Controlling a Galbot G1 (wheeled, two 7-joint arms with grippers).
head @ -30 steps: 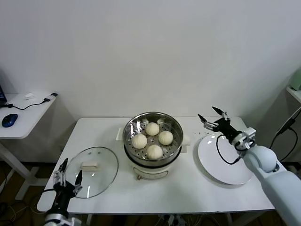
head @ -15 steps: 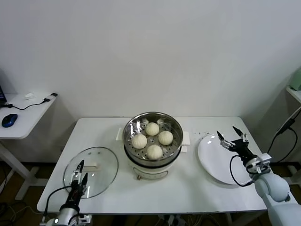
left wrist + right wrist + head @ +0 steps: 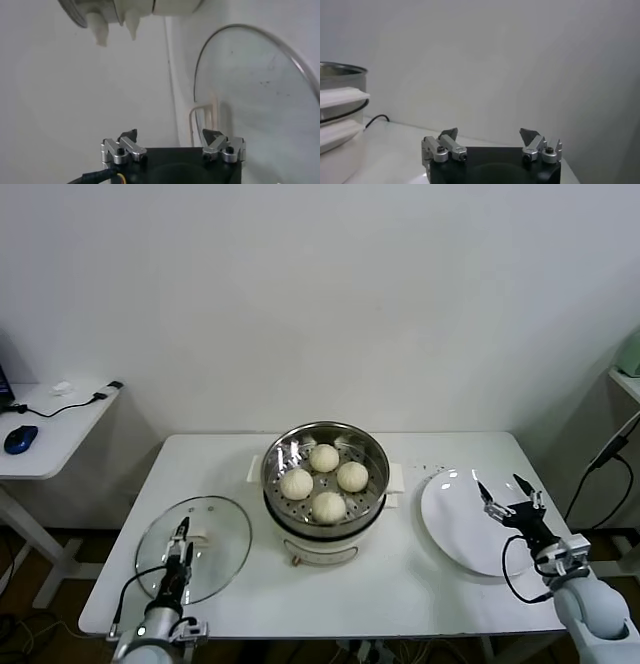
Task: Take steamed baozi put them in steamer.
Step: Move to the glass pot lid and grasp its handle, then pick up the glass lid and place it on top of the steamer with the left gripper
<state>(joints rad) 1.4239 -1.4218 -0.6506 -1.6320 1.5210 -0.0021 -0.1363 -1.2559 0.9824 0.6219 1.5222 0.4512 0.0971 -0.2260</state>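
Head view looks down at whole table; steamer at centre. Wrist views sit low, close; both catch steamer.

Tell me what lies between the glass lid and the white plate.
In the head view, the steamer with four steamed baozi stands between the glass lid and the white plate.

shiny metal steamer, smooth matt baozi, clear glass lid, glossy plate.
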